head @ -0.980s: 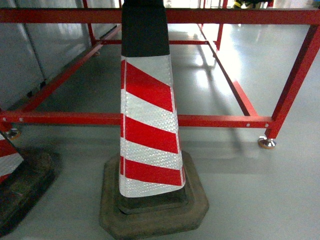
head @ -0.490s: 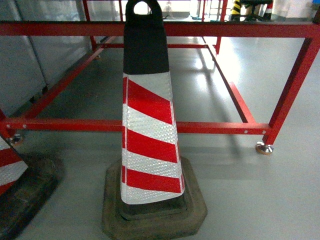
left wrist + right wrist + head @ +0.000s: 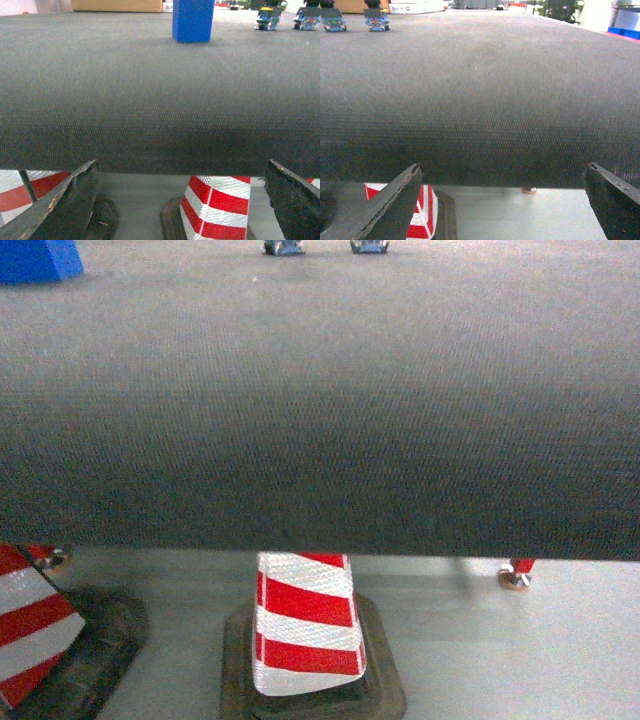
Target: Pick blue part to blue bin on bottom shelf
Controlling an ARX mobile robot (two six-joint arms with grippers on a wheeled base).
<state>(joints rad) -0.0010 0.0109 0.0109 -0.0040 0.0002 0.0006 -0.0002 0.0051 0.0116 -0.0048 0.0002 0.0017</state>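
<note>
Both my grippers are spread wide with nothing between the fingers: the left gripper [image 3: 182, 200] and the right gripper [image 3: 502, 200] hang just off the near edge of a dark woven mat [image 3: 320, 410]. Across the mat, a blue block [image 3: 193, 20] stands upright, with two small blue parts [image 3: 355, 19] near it. Below the edge, a red-and-white traffic cone [image 3: 305, 625] stands on the grey floor [image 3: 500, 660].

A dark woven mat surface [image 3: 320, 420] carries a blue block [image 3: 193, 20].
</note>
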